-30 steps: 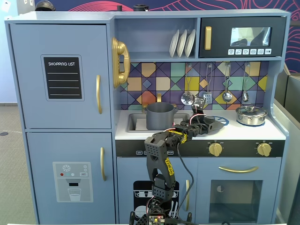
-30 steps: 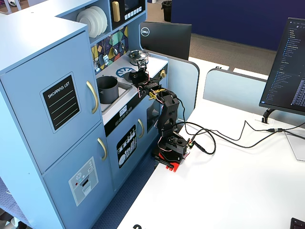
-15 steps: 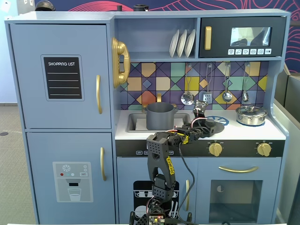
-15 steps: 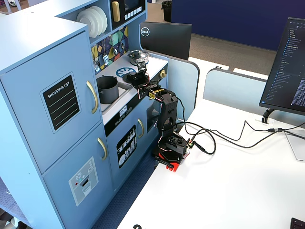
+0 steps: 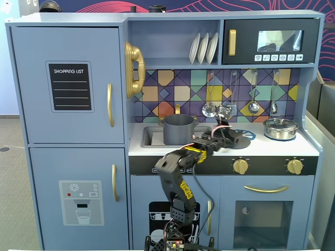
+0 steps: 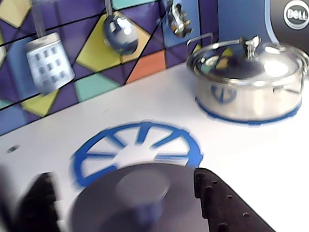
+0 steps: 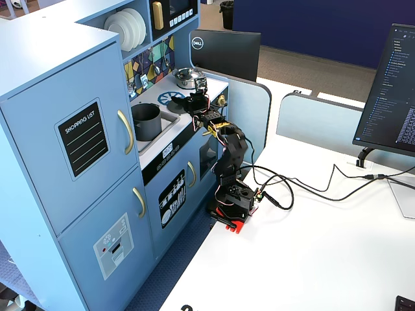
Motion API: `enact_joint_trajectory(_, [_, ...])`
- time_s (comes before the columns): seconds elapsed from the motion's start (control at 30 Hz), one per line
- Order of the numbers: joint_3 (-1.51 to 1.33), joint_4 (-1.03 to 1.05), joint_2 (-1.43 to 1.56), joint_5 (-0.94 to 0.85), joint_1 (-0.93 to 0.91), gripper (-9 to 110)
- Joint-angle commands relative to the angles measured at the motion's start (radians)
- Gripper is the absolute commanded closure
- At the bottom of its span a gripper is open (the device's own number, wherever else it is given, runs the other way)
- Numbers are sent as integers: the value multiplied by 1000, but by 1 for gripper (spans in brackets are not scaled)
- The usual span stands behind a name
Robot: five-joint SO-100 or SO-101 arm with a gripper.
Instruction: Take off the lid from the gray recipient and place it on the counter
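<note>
The gray recipient [image 5: 178, 129] is a matte dark gray pot. It stands upright and open at the left part of the white tabletop [image 5: 272, 147], in the sunken sink. In a fixed view [image 7: 146, 121] its inside is dark. The lid [image 6: 137, 200], a flat dark gray round disc, is off the pot. In the wrist view it is near the front edge of the tabletop [image 6: 251, 159], partly over the blue round burner print.
</note>
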State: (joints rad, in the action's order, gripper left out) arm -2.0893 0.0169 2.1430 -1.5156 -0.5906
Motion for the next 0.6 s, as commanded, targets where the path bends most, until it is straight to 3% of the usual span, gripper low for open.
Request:
enact_joint_trajectory(0.0, [18,629,431,-15,124,102])
enact_joint_trajectory(0.1, [-2,960,624,-9,267,102])
enact_joint_trajectory(0.27, [-161,1261,824,2,488,102])
enact_joint_trajectory(0.57, [-692,1200,996,-5,607,102])
